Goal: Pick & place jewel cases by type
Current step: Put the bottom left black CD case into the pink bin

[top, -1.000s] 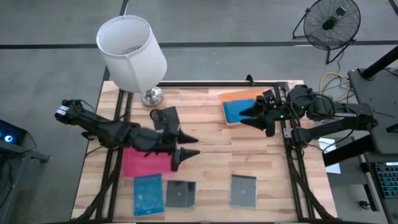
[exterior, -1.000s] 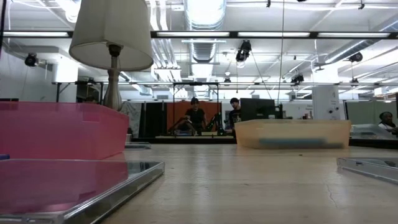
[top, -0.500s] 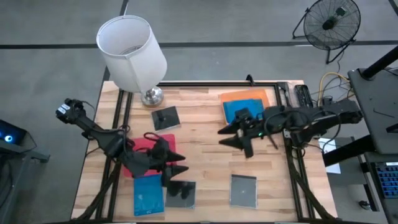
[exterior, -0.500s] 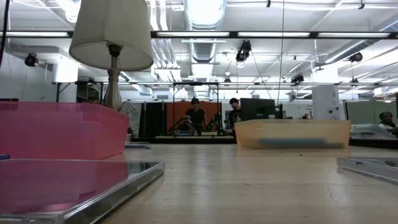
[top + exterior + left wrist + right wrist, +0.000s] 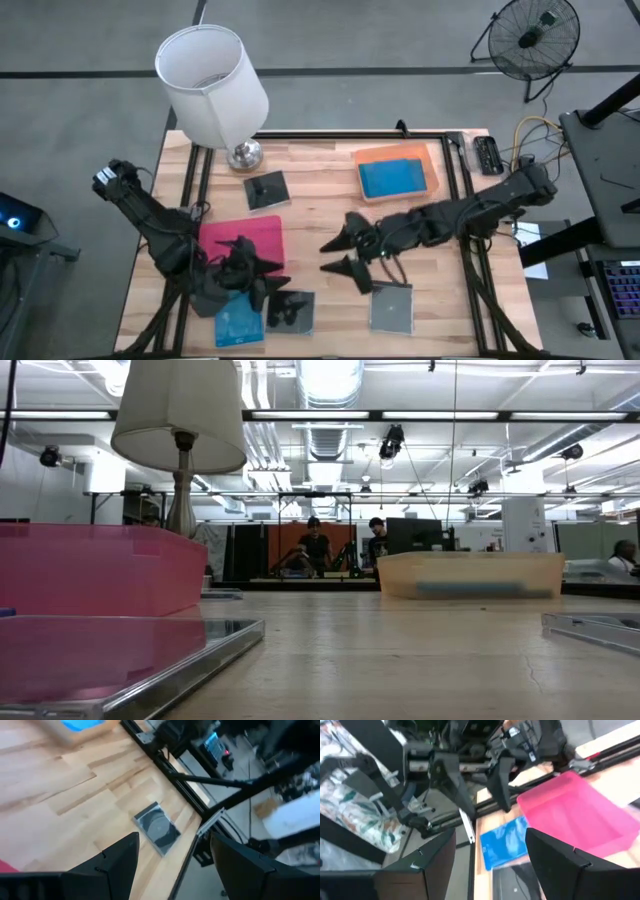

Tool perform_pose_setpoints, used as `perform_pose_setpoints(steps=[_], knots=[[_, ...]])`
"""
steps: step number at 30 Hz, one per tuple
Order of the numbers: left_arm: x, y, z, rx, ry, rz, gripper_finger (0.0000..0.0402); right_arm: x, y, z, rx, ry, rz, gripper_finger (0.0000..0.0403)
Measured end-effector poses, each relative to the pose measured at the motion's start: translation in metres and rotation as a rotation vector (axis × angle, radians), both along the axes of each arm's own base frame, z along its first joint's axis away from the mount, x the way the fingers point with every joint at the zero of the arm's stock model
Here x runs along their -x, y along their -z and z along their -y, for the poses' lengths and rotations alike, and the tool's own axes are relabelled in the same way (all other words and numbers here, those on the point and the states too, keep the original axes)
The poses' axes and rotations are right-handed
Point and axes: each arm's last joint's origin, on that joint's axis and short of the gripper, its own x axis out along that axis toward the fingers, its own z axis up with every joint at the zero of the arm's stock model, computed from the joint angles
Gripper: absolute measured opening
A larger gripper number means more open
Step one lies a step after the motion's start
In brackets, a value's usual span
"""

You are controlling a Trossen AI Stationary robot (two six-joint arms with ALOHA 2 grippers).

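A blue jewel case point(image 5: 238, 320) and a dark one point(image 5: 296, 312) lie flat side by side at the near left. My left gripper point(image 5: 283, 285) hovers open above the dark one, holding nothing. Another dark case point(image 5: 392, 306) lies near the front, right of the middle, also seen in the left wrist view point(image 5: 157, 827). A further dark case point(image 5: 265, 190) lies by the lamp foot. A blue case point(image 5: 396, 178) lies in the orange tray point(image 5: 432, 165). My right gripper point(image 5: 334, 256) hangs open above the table's middle, empty, pointing toward the pink tray point(image 5: 242, 240).
A lamp point(image 5: 212, 85) with a white shade stands at the far left. Black frame rails point(image 5: 465, 260) run along the table's sides. In the low view the pink tray point(image 5: 100, 570) stands at the left and the orange tray point(image 5: 470, 575) farther back; people are far behind.
My left gripper has swung from over the pink tray toward the near edge, rolling as it went, and now hovers over the near-left cases. My right gripper has travelled from the orange tray toward the table's middle. Both have stayed open. No case has moved.
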Motion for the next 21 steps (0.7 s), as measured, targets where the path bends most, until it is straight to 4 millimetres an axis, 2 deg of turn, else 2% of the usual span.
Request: perform_pose_setpoints(steps=[9, 15, 21], knots=[[-0.013, 0.029, 0.021, 0.195, -0.088, -0.055, 0.0229, -0.013, 0.023, -0.035, -0.045, -0.053, -0.067, 0.0237], [-0.021, 0.048, 0.032, 0.305, -0.078, -0.143, 0.0229, -0.009, 0.041, -0.056, -0.122, -0.004, -0.14, 0.0234], [-0.025, 0.058, 0.038, 0.346, -0.041, -0.209, 0.0229, -0.004, 0.057, -0.079, -0.156, 0.046, -0.178, 0.0234]])
